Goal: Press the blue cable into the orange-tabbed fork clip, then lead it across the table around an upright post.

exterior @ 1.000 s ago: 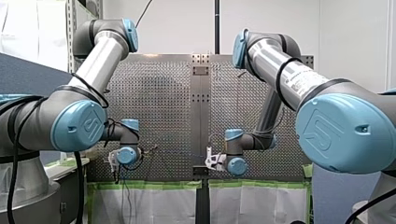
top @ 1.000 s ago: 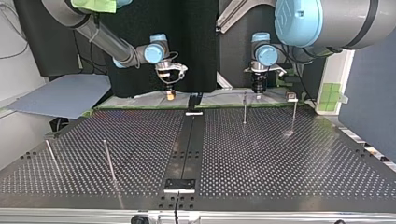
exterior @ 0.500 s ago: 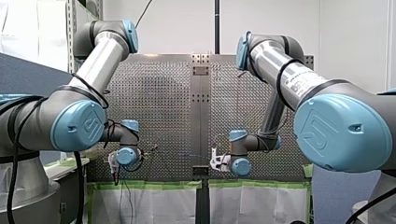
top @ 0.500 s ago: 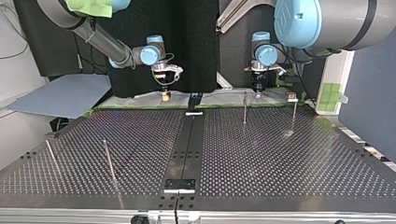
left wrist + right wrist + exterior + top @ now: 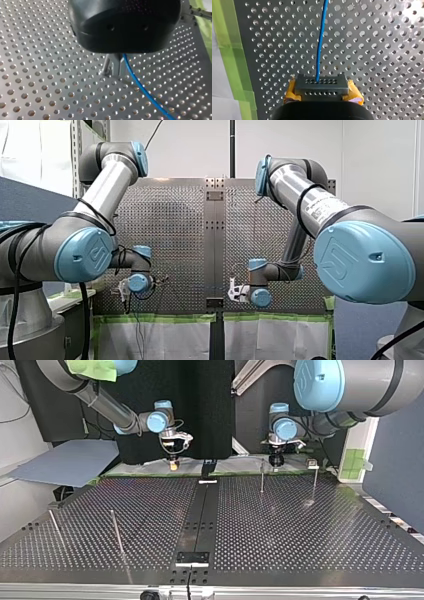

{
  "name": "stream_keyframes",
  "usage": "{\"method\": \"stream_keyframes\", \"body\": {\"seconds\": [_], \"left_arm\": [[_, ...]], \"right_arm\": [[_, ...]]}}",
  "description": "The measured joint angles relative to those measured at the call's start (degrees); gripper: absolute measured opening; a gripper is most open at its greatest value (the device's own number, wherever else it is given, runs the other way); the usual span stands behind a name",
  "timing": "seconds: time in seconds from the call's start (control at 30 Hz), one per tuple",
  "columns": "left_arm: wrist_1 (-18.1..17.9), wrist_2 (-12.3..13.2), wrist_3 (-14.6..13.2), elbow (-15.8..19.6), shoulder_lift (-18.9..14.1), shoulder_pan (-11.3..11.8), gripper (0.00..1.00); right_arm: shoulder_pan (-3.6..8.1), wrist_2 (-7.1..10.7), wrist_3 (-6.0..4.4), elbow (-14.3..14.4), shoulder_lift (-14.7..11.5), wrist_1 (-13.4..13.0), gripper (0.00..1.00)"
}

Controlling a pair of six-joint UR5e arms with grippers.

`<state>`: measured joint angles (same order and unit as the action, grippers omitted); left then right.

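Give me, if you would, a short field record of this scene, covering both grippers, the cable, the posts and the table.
left gripper: my left gripper, black with metal fingers, shut on the thin blue cable
right gripper: my right gripper, yellow pads, shut on the same cable
cable: runs from one gripper to the other
posts: a thin upright metal post beside my left gripper in the top view; three more stand elsewhere
table: perforated metal table
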<state>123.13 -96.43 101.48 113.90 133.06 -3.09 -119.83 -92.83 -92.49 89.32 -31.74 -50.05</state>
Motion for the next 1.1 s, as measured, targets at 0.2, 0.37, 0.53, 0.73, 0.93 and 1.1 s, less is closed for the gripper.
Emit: {"method": "stream_keyframes", "body": {"seconds": [0.2, 0.37, 0.53, 0.73, 0.93, 1.1], "left_arm": [[2.1, 0.0, 0.1, -1.8, 0.0, 0.4, 0.00], [2.4, 0.0, 0.2, -2.0, 0.0, 1.0, 0.00], [2.3, -0.1, 0.2, -2.0, 0.0, 1.5, 0.16], [0.6, -1.4, -0.1, -2.0, 0.0, 2.0, 0.68], [-0.8, -1.1, -0.5, -2.0, -0.1, 2.3, 0.89], [-0.6, -0.2, -0.6, -2.0, -0.1, 2.6, 1.00]], "right_arm": [[0.80, 0.01, 0.06, -1.5, 0.0, 1.4, 0.00], [1.72, 0.01, 0.23, -3.7, 0.0, 3.6, 0.00], [2.16, 0.00, 0.27, -4.4, 0.0, 4.6, 0.00], [2.51, 0.03, 0.29, -4.5, 0.0, 4.8, 0.00], [2.91, 0.16, 0.49, -4.5, 0.0, 4.9, 0.00], [3.40, 0.18, 0.60, -4.6, 0.0, 4.9, 0.00]]}}
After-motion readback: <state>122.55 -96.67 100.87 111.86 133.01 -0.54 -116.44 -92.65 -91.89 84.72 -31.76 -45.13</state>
